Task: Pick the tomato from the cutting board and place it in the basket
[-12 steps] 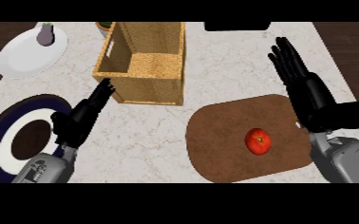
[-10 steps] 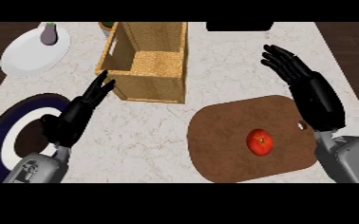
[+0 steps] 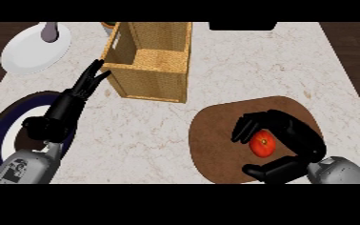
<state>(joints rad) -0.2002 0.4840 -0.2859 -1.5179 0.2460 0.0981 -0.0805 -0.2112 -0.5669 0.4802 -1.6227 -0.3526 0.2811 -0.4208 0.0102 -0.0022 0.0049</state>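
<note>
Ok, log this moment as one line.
right hand: curling round tomato on cutting board | left hand: open, resting | basket: no tomato inside

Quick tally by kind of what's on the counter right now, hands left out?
Tomato: 1
Cutting board: 1
Basket: 1
Plates: 2, one white, one dark-rimmed
Dark thing at the top edge, kind unclear: 1
Eggplant: 1
Potted plant: 1
Total: 8

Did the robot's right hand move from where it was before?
Yes. The right hand swung down from beside the cutting board onto it, and now curls around the tomato.
</note>
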